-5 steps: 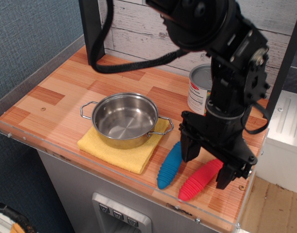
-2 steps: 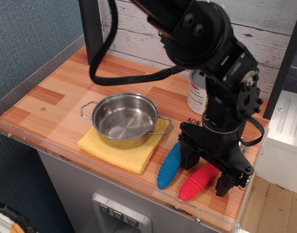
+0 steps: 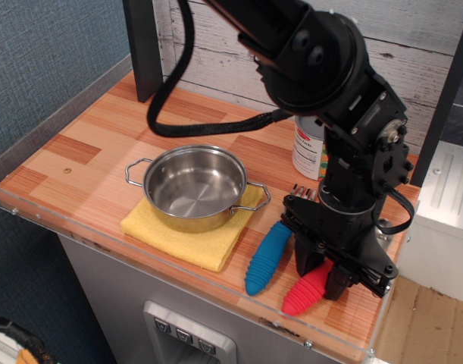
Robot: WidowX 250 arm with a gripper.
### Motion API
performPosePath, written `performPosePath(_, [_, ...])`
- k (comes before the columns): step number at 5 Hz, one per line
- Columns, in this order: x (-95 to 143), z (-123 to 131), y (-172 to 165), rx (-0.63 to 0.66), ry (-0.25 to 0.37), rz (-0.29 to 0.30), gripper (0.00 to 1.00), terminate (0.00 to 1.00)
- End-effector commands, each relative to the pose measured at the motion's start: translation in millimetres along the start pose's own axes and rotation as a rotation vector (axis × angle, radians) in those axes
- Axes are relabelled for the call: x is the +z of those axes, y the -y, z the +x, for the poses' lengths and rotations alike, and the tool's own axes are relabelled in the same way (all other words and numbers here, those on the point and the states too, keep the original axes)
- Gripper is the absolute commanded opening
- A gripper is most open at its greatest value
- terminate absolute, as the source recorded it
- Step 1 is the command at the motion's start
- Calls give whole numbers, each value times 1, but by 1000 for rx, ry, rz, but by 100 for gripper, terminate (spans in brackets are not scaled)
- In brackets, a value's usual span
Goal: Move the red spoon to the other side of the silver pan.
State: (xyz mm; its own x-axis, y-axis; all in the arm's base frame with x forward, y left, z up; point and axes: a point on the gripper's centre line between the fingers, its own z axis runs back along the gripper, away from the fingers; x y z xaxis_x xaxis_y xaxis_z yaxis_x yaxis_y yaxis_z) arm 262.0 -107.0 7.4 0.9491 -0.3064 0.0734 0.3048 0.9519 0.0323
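The red spoon point(image 3: 301, 291) lies at the front right of the counter. Only the lower end of its ribbed red handle shows; its bowl is partly hidden behind the arm. My gripper point(image 3: 320, 271) is down over the handle, with its black fingers point(image 3: 305, 256) closed against both sides of it. The silver pan point(image 3: 193, 186) stands empty on a yellow cloth point(image 3: 204, 244), to the left of the spoon and apart from it.
A blue-handled fork point(image 3: 267, 256) lies just left of the red spoon, between it and the pan. A tin can point(image 3: 308, 141) stands behind the gripper. A clear raised rim point(image 3: 216, 282) runs along the counter's front edge, and a dark post point(image 3: 144, 45) stands at the back.
The gripper has come down lower over the red handle and its fingers have closed in from wide open until they press on the handle. The spoon, fork and pan stay in place.
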Motion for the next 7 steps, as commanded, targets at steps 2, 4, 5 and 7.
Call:
performPosePath(2, [28, -7, -6, -3, 75, 10, 0, 0])
performPosePath(4, [72, -13, -31, 78, 131, 64, 0, 0])
performPosePath(5, [84, -24, -58, 179, 81, 104, 0, 0])
performPosePath(7, [87, -49, -128, 308, 9, 100, 0, 0])
